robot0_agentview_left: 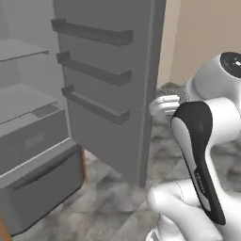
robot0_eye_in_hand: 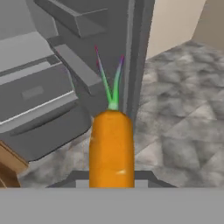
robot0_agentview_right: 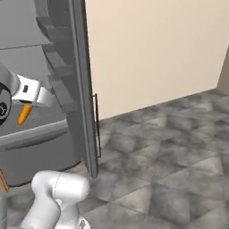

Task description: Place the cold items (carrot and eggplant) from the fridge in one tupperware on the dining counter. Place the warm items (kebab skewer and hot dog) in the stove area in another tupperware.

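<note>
- The fridge door (robot0_agentview_left: 108, 70) is standing wide open, its long grey edge running from top to floor just beside the arm, so the arm is working close against it on that side.
- Past the door edge, the marbled grey floor (robot0_agentview_right: 170, 156) is stretching open and bare up to a plain beige wall (robot0_agentview_right: 147, 49), giving plenty of room to swing that way.
- The pincer (robot0_eye_in_hand: 112, 181) is gripping the carrot (robot0_eye_in_hand: 111, 146) low on its body, jaws closed snugly on it; the fingertips themselves are mostly sitting under the carrot's base and are hard to make out.
- The carrot is pointing away from the hand, in the air in front of the open fridge, its thin green stalks (robot0_eye_in_hand: 111, 83) fanning up against the door's edge.
- From the right base camera, just the orange tapered tip (robot0_agentview_right: 24, 114) is peeking out below the white wrist; the rest is hidden.
- The carrot is looking smooth, glossy and stout; the fridge is matte grey, with three shallow door racks (robot0_agentview_left: 94, 70) and boxy drawers (robot0_agentview_left: 40, 164) below flat shelves.
- The upper part of the fridge is getting cut off at the frame edge.
</note>
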### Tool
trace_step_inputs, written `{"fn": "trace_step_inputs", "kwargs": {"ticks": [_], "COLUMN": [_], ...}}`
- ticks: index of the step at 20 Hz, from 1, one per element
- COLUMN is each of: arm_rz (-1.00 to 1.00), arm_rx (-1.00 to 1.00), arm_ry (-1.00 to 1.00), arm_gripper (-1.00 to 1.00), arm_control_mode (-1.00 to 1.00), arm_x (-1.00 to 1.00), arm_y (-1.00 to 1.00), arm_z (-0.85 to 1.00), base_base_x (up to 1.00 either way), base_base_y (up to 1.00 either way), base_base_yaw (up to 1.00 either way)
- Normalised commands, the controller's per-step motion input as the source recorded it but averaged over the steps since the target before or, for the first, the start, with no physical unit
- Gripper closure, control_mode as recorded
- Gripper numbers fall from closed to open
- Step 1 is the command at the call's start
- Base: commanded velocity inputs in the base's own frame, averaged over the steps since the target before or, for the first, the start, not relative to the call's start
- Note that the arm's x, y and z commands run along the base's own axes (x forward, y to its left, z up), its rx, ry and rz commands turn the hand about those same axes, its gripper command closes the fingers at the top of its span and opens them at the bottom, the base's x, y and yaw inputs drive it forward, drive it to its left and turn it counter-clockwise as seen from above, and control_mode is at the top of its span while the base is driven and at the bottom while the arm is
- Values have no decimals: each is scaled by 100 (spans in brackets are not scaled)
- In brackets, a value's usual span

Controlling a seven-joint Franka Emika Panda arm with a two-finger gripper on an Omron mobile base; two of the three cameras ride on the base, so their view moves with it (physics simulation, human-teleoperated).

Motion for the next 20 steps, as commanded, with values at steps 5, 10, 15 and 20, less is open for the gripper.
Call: {"fn": "trace_step_inputs", "kwargs": {"ticks": [5,10,15,20], "arm_rz": [0,0,0,0], "arm_rx": [0,0,0,0], "arm_ry": [0,0,0,0], "arm_gripper": [100,100,100,100], "arm_control_mode": [100,100,100,100], "arm_x": [0,0,0,0], "arm_y": [0,0,0,0], "arm_z": [0,0,0,0], "base_base_x": [-23,13,84,97], "base_base_y": [-1,-1,-6,-13], "base_base_yaw": [-100,-95,-74,-62]}}
